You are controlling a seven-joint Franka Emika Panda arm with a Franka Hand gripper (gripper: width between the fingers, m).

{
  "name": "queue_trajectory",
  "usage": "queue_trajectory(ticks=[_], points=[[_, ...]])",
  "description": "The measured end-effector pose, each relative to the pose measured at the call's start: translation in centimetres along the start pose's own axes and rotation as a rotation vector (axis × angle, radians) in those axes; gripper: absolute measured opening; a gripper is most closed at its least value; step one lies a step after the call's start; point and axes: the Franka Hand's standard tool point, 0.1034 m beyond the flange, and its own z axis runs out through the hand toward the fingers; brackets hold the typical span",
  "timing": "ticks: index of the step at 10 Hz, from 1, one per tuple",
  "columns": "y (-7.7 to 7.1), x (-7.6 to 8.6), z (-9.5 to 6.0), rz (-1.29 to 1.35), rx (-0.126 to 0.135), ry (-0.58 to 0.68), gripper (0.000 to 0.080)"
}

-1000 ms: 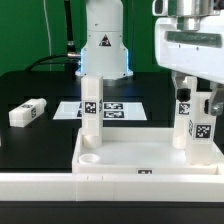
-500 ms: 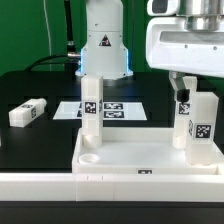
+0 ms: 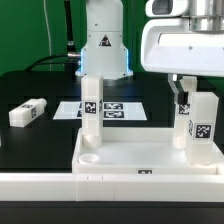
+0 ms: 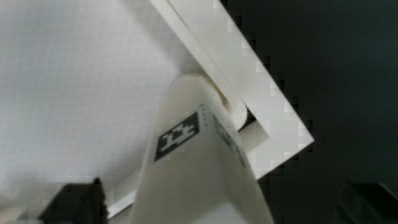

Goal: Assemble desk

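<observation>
You see one panel (image 3: 140, 155), three legs upright in it (image 3: 91, 108) (image 3: 184, 118) (image 3: 203, 122), a fourth lying far left (image 3: 28, 112). Gripper (image 3: 193, 90) jaws apart, holding nothing.

I see a black counter (image 3: 30, 85) under even light, a long white rail (image 3: 40, 185) along its near edge at six o'clock, a green wall (image 3: 25, 30) behind, dark cables (image 3: 68, 35) hanging at eleven o'clock.
</observation>
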Motion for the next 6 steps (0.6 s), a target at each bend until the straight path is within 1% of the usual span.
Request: queue_trajectory(ticks=[2, 3, 4, 5, 6], points=[[0.08, 0.08, 0.01, -0.117, -0.001, 0.000, 0.0640], [0.08, 0.08, 0.01, -0.141, -0.001, 0.000, 0.0483], [0.11, 0.09, 0.03, -0.132, -0.001, 0.000, 0.0483], [0.17, 0.12, 0.04, -0.131, -0.002, 0.000, 0.0289], [0.19, 0.13, 0.07, -0.131, -0.002, -0.001, 0.0290]])
